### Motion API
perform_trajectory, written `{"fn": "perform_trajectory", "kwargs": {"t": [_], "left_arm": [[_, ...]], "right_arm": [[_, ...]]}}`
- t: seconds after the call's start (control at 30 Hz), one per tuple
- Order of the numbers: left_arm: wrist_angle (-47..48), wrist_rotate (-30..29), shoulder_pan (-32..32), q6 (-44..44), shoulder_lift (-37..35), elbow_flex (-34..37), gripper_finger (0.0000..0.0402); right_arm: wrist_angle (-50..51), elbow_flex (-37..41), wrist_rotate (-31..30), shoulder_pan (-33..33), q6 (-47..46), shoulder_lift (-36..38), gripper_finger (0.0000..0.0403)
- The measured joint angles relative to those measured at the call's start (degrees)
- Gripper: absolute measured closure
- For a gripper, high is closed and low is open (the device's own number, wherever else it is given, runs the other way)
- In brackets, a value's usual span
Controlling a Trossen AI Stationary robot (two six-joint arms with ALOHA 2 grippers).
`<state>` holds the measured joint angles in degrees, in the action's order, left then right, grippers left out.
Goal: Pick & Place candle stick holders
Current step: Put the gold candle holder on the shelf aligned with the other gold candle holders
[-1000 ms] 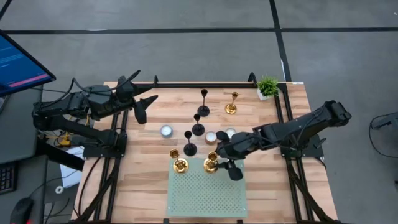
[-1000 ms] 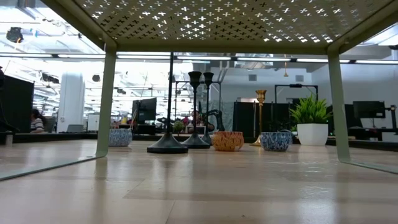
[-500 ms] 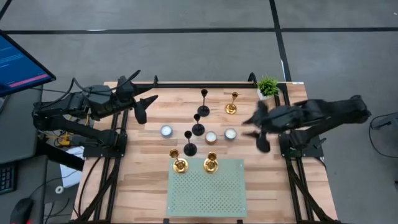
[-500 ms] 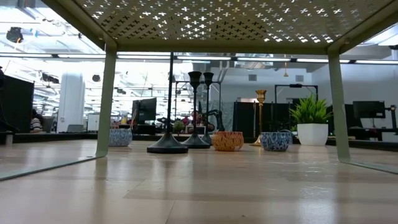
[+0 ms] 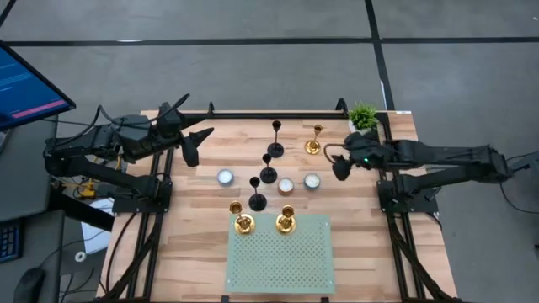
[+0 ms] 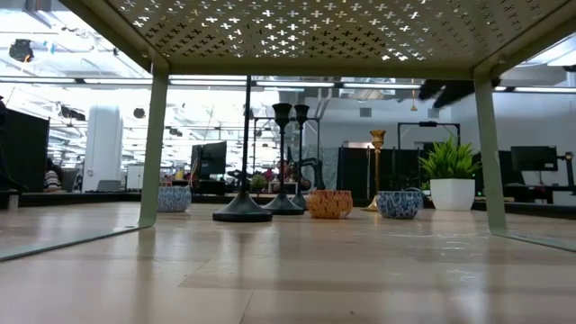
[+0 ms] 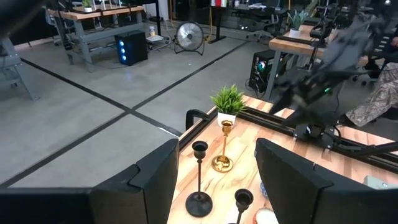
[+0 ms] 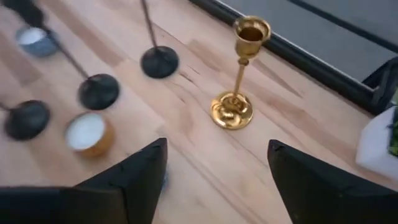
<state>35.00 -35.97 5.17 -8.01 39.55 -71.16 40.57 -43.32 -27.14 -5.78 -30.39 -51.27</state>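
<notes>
Your six holders all stand upright on their round bases, stems vertical. Take the green rack (image 5: 280, 257) at the near edge of the tabletop (image 5: 194, 236) as your landmark. Two gold holders (image 5: 243, 222) (image 5: 286, 221) stand on the rack's far edge, at its left corner and at mid-edge. Three black holders (image 5: 257, 200) (image 5: 268, 172) (image 5: 276, 147) run in a line away from the rack's far edge. The third gold holder (image 5: 313, 145) stands farther still from the rack, near the plant (image 5: 363, 117).

Three small candle cups (image 5: 225, 177) (image 5: 286, 185) (image 5: 312, 180) sit between the rack and the far holders, two of them just right of the black line.

Your right tool (image 5: 340, 165) hangs beyond the rack's right side, close to the far gold holder, its fingers (image 8: 134, 174) wide apart and empty. Your left tool (image 5: 195, 141) waits past the rack's left far corner, fingers (image 7: 152, 180) spread, holding nothing.
</notes>
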Motion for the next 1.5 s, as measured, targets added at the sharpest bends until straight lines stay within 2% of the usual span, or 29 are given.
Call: {"fn": "perform_trajectory", "kwargs": {"t": [0.1, 0.3, 0.5, 0.63, 0.83, 1.1, 1.5], "left_arm": [[-0.14, 0.0, 0.0, 0.0, 0.0, 0.0, 0.0188], [-0.24, -0.02, -0.02, -0.43, 0.0, 0.0, 0.0188], [-0.28, -0.04, -0.02, -1.27, 0.0, 0.0, 0.0188], [-0.35, -1.13, 0.0, -1.31, 0.05, 0.0, 0.0188], [-0.53, -2.72, 0.0, -1.31, 0.77, 0.0, 0.0188], [-0.56, -3.48, 0.0, -1.47, 2.37, 0.0, 0.0188], [-0.92, -3.48, -0.02, -2.62, 2.99, 0.0, 0.0188]], "right_arm": [[-9.11, 5.51, 5.21, -5.69, 4.52, 0.02, 0.0117], [-26.93, 13.5, 20.87, -17.22, 18.4, 0.35, 0.0105], [-36.58, 18.78, 28.13, -27.7, 24.97, 0.28, 0.0105], [-43.63, 21.07, 33.47, -32.13, 27.01, -1.8, 0.0106], [-48.5, 21.21, 36.44, -34.99, 30.71, -10.19, 0.0107], [-59.88, 21.19, 41.02, -37.82, 30.97, -20.1, 0.0107], [-63.9, 16.92, 42.38, -38.27, 34.01, -29.04, 0.0109]]}}
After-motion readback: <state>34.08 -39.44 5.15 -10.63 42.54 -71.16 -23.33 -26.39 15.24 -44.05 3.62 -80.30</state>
